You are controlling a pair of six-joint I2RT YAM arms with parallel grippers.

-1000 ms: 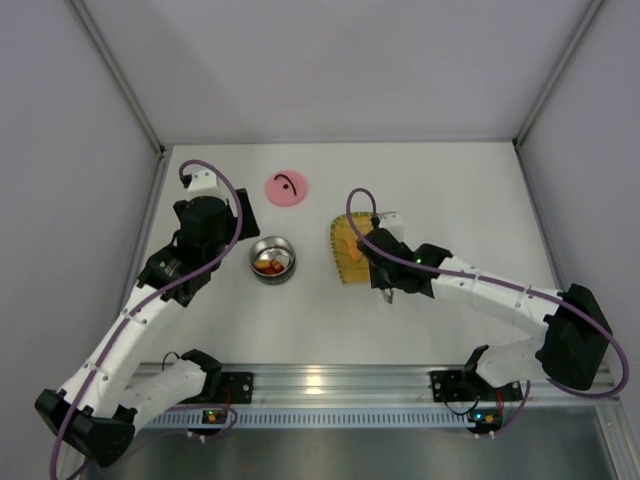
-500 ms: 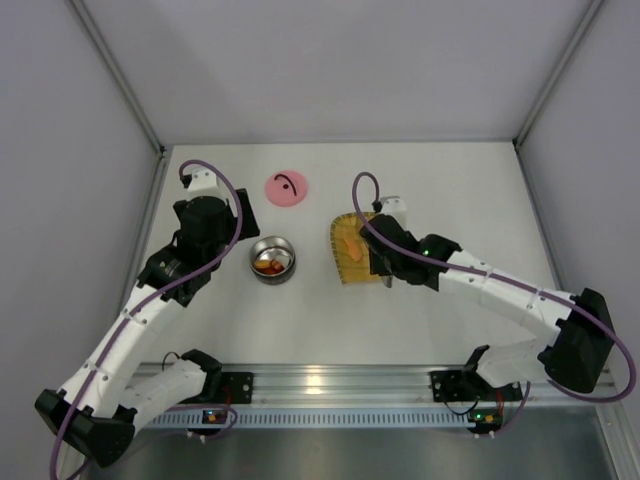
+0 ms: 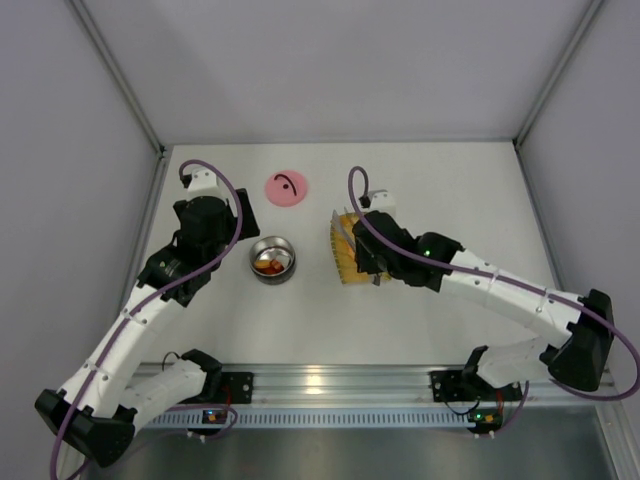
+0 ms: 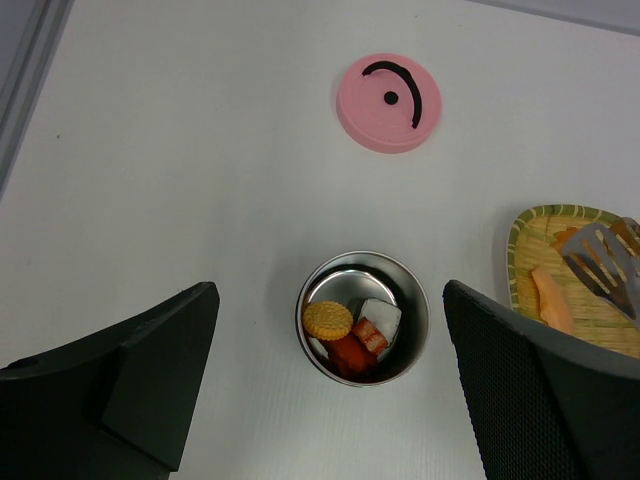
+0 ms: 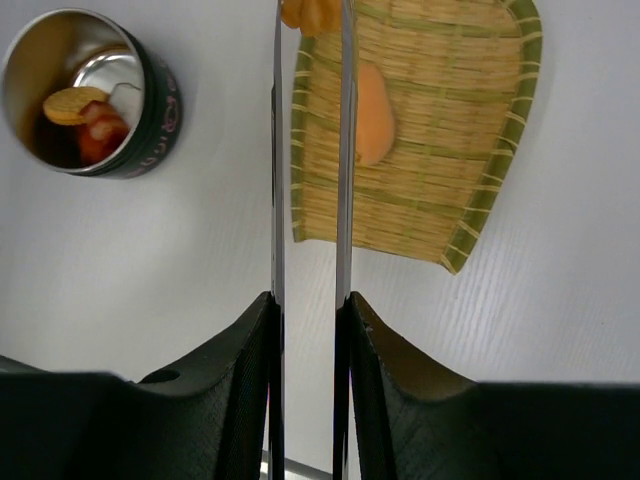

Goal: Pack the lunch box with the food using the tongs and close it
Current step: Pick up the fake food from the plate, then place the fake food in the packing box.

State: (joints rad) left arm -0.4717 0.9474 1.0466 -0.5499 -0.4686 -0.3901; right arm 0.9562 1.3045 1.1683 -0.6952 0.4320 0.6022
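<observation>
The tongs [image 5: 277, 200] stand with their long axis running straight out from the right gripper [image 5: 310, 300], whose two black fingers [image 5: 250, 345] are closed tightly on the two thin, pale arms and press them almost parallel. The tips point away toward the rounded far end of the woven tray [image 5: 500, 150], along its left edge. At those tips sits an orange piece [image 5: 305, 12], cut off by the edge of the right wrist view, so the hold on it cannot be judged. From the left wrist view one tong tip shows as a flat slotted blade over the tray. One smooth, elongated orange piece [image 5: 372, 115] lies on the tray's yellow straw weave, which has a green-banded rim. The lunch box [image 4: 362, 318], one small round shiny steel bowl, stands open on the white worktop [image 4: 200, 150], left of the tray and apart from it. It holds about four pieces: a round biscuit [image 4: 328, 320], a white chunk and red ones. Its single flat pink lid [image 4: 389, 102], marked with a black curve and a dot, lies farther back. The left gripper [image 4: 328, 300] hangs to the left of the bowl, spread fully wide and empty.
</observation>
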